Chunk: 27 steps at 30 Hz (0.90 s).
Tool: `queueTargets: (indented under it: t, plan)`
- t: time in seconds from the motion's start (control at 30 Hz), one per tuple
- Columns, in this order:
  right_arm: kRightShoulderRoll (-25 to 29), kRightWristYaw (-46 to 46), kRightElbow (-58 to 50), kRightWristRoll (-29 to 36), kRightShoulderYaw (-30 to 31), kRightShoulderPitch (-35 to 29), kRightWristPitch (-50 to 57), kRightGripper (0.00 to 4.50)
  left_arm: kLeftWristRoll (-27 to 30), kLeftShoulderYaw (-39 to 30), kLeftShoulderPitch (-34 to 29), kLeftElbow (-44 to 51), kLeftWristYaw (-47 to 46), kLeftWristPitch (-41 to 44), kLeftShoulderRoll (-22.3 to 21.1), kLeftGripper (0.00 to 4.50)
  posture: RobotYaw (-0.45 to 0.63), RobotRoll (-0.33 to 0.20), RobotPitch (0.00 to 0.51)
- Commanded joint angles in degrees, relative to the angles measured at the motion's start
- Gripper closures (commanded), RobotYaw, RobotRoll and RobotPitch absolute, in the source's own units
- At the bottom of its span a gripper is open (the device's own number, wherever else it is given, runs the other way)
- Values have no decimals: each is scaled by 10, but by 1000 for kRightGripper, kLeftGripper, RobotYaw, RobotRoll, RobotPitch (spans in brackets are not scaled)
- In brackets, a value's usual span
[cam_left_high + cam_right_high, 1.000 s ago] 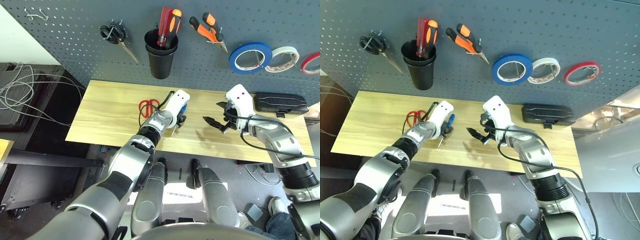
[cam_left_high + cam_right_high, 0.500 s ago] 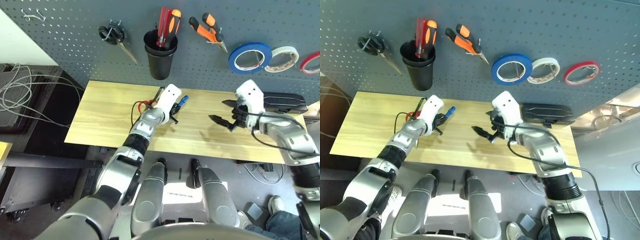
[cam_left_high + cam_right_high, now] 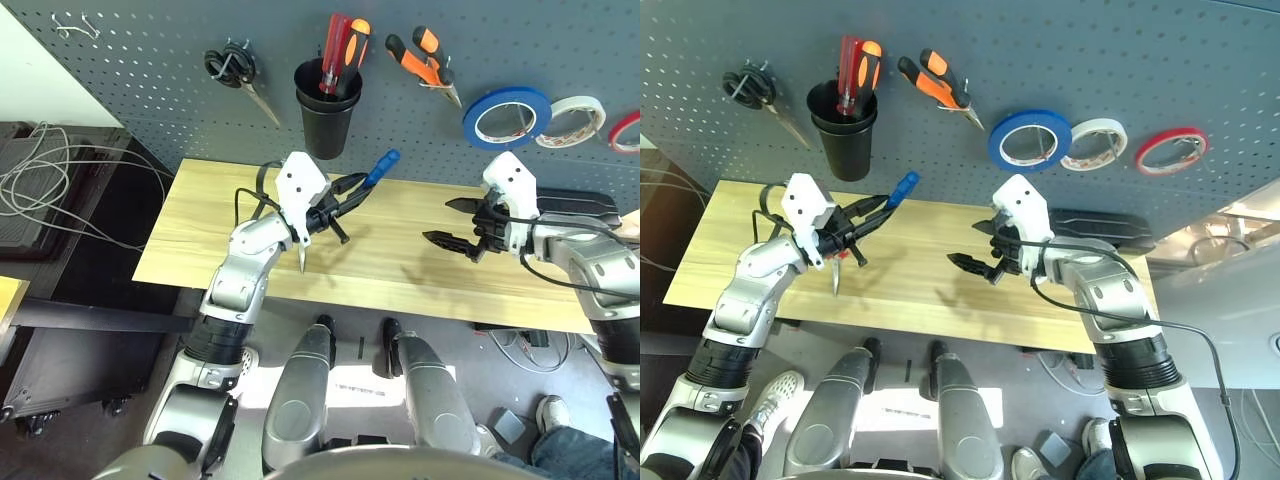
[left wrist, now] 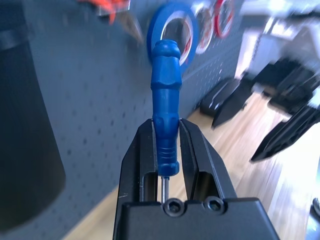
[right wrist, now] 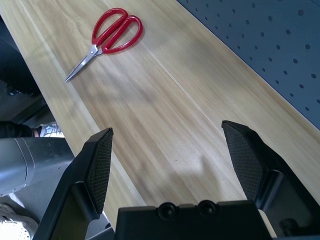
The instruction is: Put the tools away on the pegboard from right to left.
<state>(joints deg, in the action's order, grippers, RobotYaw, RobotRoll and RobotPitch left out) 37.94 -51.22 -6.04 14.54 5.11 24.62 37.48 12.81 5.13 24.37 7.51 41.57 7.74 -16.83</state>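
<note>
Screwdriver (image 4: pixel 165 120) first: your left gripper (image 3: pixel 345 203) is clamped on the slim blue handle, the metal shaft running back between the fingers and its tip out of sight. It hangs above the wooden table (image 3: pixel 400 265), the blue handle end angled up and right, away from the black cup (image 3: pixel 323 108) on the pegboard (image 3: pixel 150 90), just below and right of that cup. You can see two red-and-orange handles standing in the cup.

Right of the cup, the orange-and-black pliers (image 3: pixel 425 57) hang on their hook, and further right the blue tape roll (image 3: pixel 505 115) sits on the board beside a white roll (image 3: pixel 570 118) and a red one (image 3: pixel 625 130). Left of the cup hang the black-handled scissors (image 3: pixel 235 72).

Your right gripper (image 3: pixel 452 223) hovers over the table well right of the cup, jaws spread wide, holding nothing. The red-handled scissors (image 5: pixel 106 39) lie flat on the table, closed.
</note>
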Motion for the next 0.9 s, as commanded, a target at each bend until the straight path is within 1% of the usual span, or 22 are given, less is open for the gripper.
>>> queueTargets:
  t: [0.03, 0.07, 0.13, 0.23, 0.3, 0.4, 0.47, 0.5, 0.53, 0.6, 0.73, 0.9]
  plan:
    - [4, -14, 6, 2, 8, 4, -13, 0, 64, -5, 0, 68, -2, 57, 11, 3962, 104, 0, 311]
    - [4, -17, 7, 2, 9, 5, -17, 0, 75, -8, 4, 78, -10, 68, 15, 3962, 104, 0, 311]
    - [-13, -17, -3, 19, 1, 21, -17, 0, 132, -47, 66, 108, -70, 105, 53, 3962, 106, 0, 309]
    - [-32, -12, -16, 36, -4, 41, -6, 0, 178, -95, 142, 116, -129, 130, 79, 3962, 107, 0, 308]
    - [-40, -10, -24, 44, -4, 51, 1, 0, 201, -129, 191, 109, -166, 134, 86, 3962, 111, 0, 308]
    - [-42, -8, -28, 49, -3, 54, 4, 0, 214, -147, 217, 105, -190, 134, 85, 3962, 111, 0, 308]
    - [-46, -5, -31, 53, -1, 60, 6, 0, 217, -184, 249, 76, -230, 122, 81, 3962, 116, 0, 309]
    - [-49, -4, -32, 54, 0, 64, 6, 0, 209, -198, 260, 57, -243, 111, 74, 3962, 118, 0, 308]
    - [-51, -2, -32, 55, 1, 66, 6, 0, 204, -205, 267, 44, -250, 103, 69, 3962, 118, 0, 308]
    - [-57, 1, -29, 57, 1, 74, 5, 0, 180, -206, 260, 1, -249, 79, 58, 3962, 120, 0, 308]
    - [-63, 6, -24, 57, 3, 84, 0, 0, 163, -202, 246, -52, -245, 39, 63, 3962, 120, 0, 308]
    - [-69, 11, -21, 56, 3, 92, 0, 0, 125, -175, 219, -94, -249, 10, 76, 3962, 109, 0, 312]
